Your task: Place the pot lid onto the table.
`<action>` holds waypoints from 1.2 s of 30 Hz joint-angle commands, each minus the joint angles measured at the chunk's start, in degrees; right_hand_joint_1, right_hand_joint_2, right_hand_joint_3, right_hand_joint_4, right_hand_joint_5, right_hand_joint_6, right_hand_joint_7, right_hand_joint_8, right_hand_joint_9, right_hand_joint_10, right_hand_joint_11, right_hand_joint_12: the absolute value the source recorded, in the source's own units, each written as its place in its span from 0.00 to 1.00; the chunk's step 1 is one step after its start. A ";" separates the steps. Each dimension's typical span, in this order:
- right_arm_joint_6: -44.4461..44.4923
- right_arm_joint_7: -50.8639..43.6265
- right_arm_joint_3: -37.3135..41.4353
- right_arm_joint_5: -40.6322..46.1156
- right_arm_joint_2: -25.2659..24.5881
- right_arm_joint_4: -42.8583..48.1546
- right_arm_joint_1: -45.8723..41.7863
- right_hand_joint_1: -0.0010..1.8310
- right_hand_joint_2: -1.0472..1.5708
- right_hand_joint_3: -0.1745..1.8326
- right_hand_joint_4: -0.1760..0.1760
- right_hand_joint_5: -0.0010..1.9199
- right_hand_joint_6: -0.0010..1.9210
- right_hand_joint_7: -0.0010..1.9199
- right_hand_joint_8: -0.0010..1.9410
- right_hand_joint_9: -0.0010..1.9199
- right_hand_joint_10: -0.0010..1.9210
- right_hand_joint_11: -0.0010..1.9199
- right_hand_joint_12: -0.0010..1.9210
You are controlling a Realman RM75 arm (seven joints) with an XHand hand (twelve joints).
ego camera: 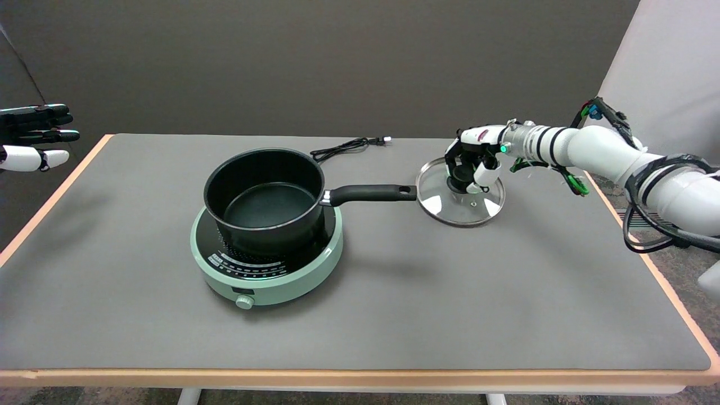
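A glass pot lid (pixel 458 199) with a steel rim lies at the table's right back, just past the end of the pot's handle. My right hand (pixel 471 162) is over it, its fingers curled around the lid's black knob (pixel 460 179). Whether the lid rests flat on the grey mat or hangs slightly above it, I cannot tell. The black pot (pixel 264 197) stands uncovered on a mint-green induction cooker (pixel 267 264), its long handle (pixel 371 193) pointing right toward the lid.
A black power cord (pixel 346 147) lies behind the pot near the table's back edge. The idle left hand (pixel 34 138) hangs in the air at the far left. The table's (pixel 394 315) right edge runs close below my forearm.
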 commanded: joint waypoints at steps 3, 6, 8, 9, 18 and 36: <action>3.96 -1.98 -3.61 -1.80 -2.78 -8.78 2.90 0.75 0.71 0.40 1.00 0.38 0.60 0.50 0.64 0.44 0.76 0.36 0.58; 3.96 -1.98 -3.61 -2.51 -2.78 -8.76 3.08 0.75 0.71 0.40 1.00 0.38 0.60 0.50 0.64 0.44 0.76 0.36 0.58; 3.96 -1.98 -3.61 -2.62 -2.75 -8.68 3.24 0.75 0.71 0.40 1.00 0.38 0.60 0.50 0.64 0.44 0.76 0.36 0.58; 3.96 -1.98 -3.58 -2.62 -2.70 -8.60 3.29 0.75 0.71 0.40 1.00 0.38 0.61 0.50 0.64 0.44 0.77 0.36 0.58; 3.96 -1.98 -2.98 -2.62 -2.30 -7.88 3.45 0.56 0.64 0.60 1.00 0.31 0.17 0.39 0.15 0.38 0.30 0.18 0.31; 2.59 -1.79 2.98 -2.21 0.07 -2.21 2.03 0.51 0.52 0.59 0.86 0.11 0.07 0.02 0.07 0.00 0.07 0.02 0.22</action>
